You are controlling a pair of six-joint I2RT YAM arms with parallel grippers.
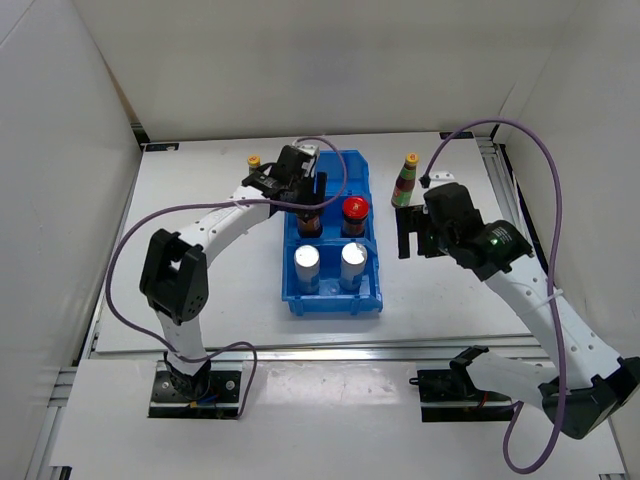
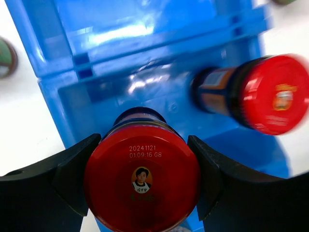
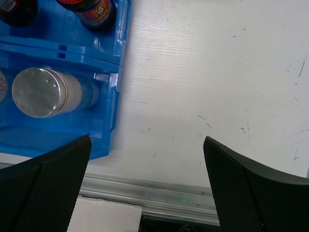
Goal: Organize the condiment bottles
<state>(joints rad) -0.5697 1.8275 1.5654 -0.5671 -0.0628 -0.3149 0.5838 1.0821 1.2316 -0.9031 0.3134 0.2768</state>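
**Left arm.** My left pincer (image 1: 307, 203) is clenched on the lid of a red-lidded jar (image 2: 142, 176). In the left wrist view one finger (image 2: 72, 176) presses against each side of the lid. This jar is upright in the middle compartment of the blue bin (image 1: 332, 303), on the left side. Its lid fills the wrist view, so I cannot tell whether the base rests on the bin floor or hangs just above it.

**Middle compartment.** The second red-lidded jar (image 1: 354, 215) stands upright just to the right of the first, not touching it.

**Near compartment.** Two white cylinders stand side by side with their silver tops up: the left cylinder (image 1: 307, 266) and the right cylinder (image 1: 353, 263).

**Outside the bin.** Two slim bottles stand upright on the table (image 1: 220, 290).
- The left slim bottle (image 1: 254, 161) has a yellow cap and stands near the bin's far left corner, beyond my left arm.
- The right slim bottle (image 1: 406, 182) has a green and red label and stands near the bin's far right corner.

**Right arm.** My right pincer (image 3: 147, 140) is released, with jaws spread wide and nothing between them. It hangs over the table just right of the bin, level with the near compartment. It is closer to me than the right slim bottle and apart from it.
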